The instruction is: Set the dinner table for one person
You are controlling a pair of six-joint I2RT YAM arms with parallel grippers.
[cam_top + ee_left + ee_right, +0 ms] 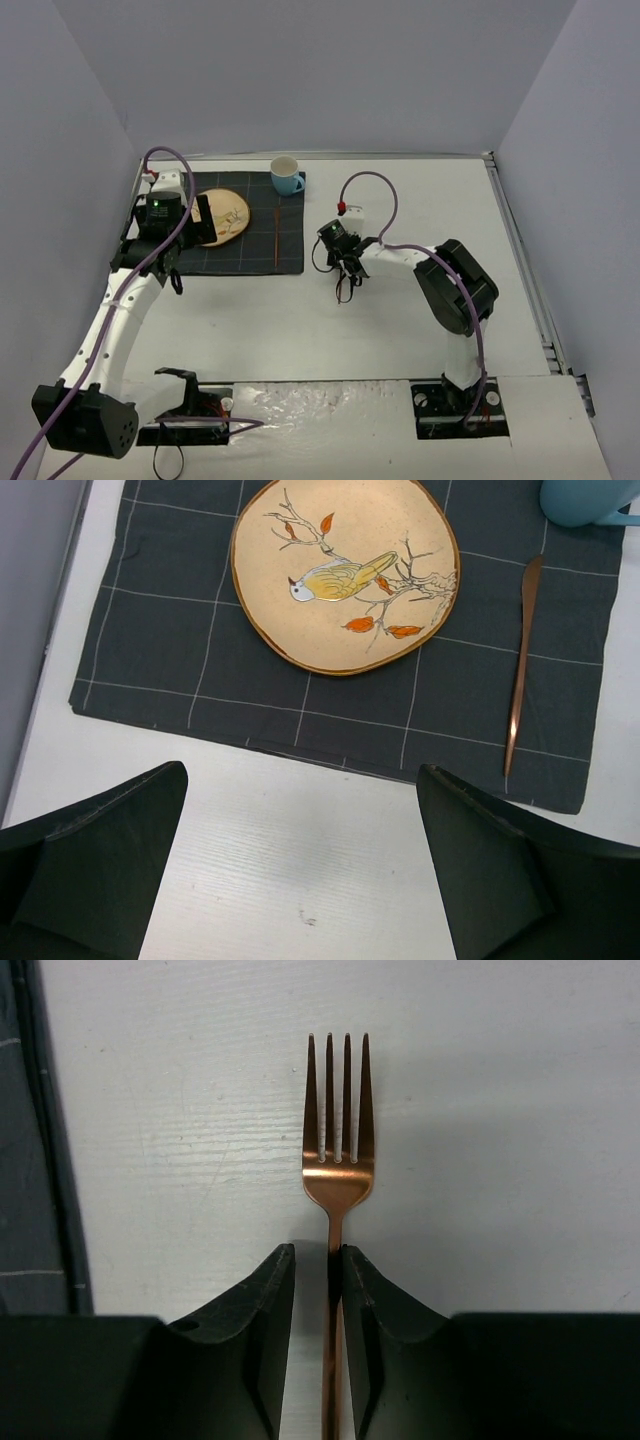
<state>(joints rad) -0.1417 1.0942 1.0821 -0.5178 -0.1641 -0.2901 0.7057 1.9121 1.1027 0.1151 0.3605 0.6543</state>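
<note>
The white dinner table [400, 330] carries a dark grid-lined placemat [250, 255] at the back left. On the mat lie a tan bird-painted plate [345, 575] and a copper knife [520, 670] to its right. A blue mug [286, 176] stands at the mat's far right corner. A copper fork [338, 1160] lies on the bare table right of the mat. My right gripper [318, 1252] points down with its jaws narrowly apart round the fork's handle; the right finger touches it and a gap shows on the left. My left gripper [300, 770] hangs wide open and empty above the mat's near edge.
The mat's right edge [50, 1160] lies a little left of the fork. Grey walls close in the table on three sides, and a metal rim [520, 250] runs along its right side. The arm bases [460, 400] sit at the near edge.
</note>
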